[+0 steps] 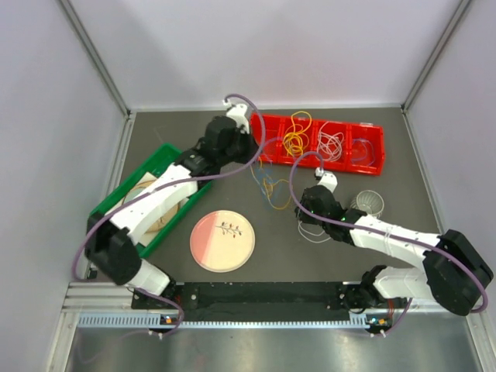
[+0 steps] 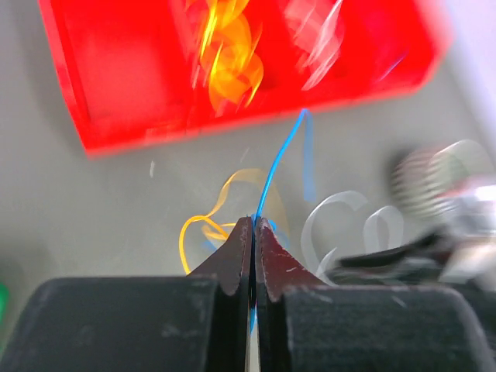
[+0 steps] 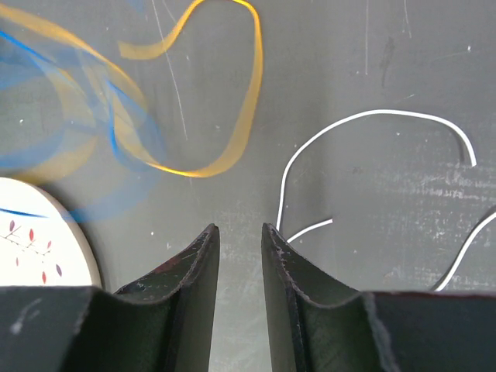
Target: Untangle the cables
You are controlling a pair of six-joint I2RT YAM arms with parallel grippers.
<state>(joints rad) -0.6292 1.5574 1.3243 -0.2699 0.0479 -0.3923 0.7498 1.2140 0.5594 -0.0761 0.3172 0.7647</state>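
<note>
My left gripper (image 2: 254, 222) is shut on a thin blue cable (image 2: 279, 159) that rises from between the tips toward the red tray. A yellow cable (image 2: 186, 232) loops just left of the tips and a white cable (image 2: 333, 209) curls to their right. In the top view the left gripper (image 1: 248, 153) hangs over the blue and yellow tangle (image 1: 269, 188). My right gripper (image 3: 240, 229) is open over bare table with nothing between its fingers. A white cable (image 3: 372, 114) lies beside its right finger, and a yellow loop (image 3: 246, 116) and blurred blue cable (image 3: 46, 54) lie ahead to the left.
A red compartment tray (image 1: 364, 164) at the back holds yellow cables (image 1: 297, 133) and white cables (image 1: 332, 143). A green bin (image 1: 116, 194) lies under the left arm. A pink plate (image 1: 222, 241) sits near the front. A clear cup (image 1: 370, 204) stands by the right arm.
</note>
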